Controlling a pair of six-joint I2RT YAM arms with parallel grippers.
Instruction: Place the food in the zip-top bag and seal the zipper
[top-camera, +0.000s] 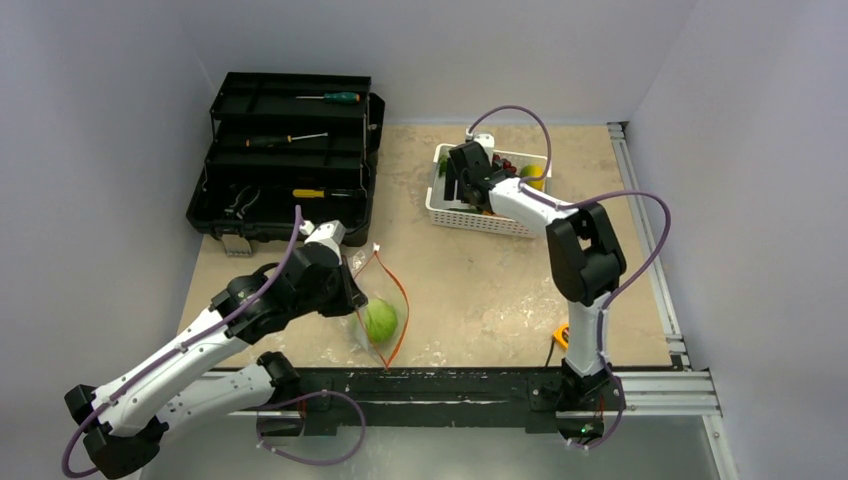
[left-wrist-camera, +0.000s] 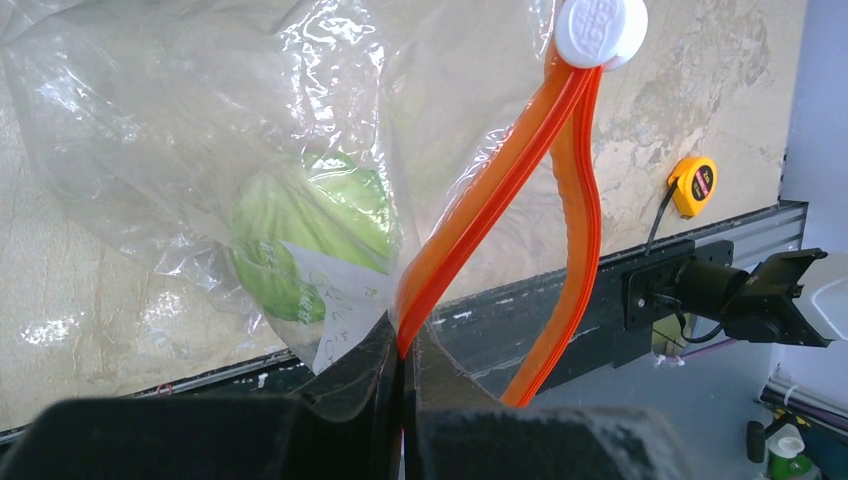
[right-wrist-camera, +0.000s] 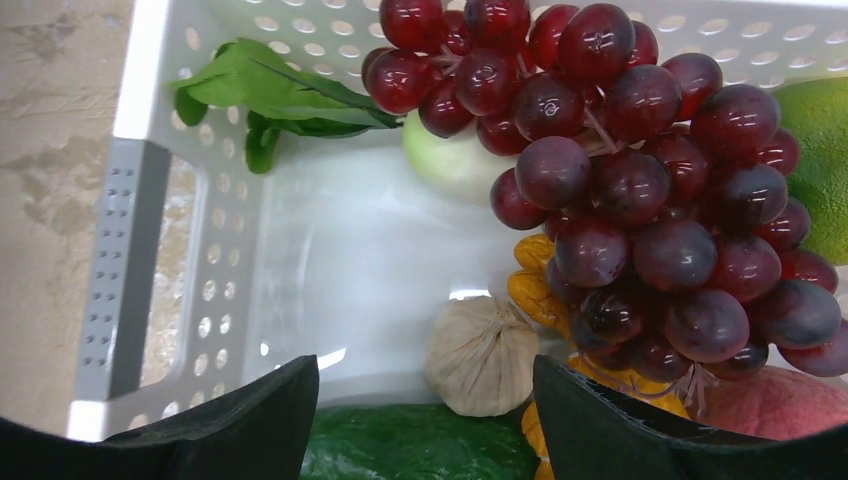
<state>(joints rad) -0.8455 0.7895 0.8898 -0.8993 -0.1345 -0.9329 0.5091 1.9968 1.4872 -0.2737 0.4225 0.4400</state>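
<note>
Zip-top bag (left-wrist-camera: 180, 140): left claw (left-wrist-camera: 403, 395) clamped on its zipper (left-wrist-camera: 500, 190); a slip could let the mouth collapse.
Grapes (right-wrist-camera: 640, 200): right claw (right-wrist-camera: 425, 410) spread apart over the far basket (right-wrist-camera: 130, 250); the bunch may snag its neighbours.

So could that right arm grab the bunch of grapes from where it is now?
Probably yes. The right arm hangs right over the white basket with its jaws spread open, and the grapes lie on top of the other food with nothing covering them.
</note>
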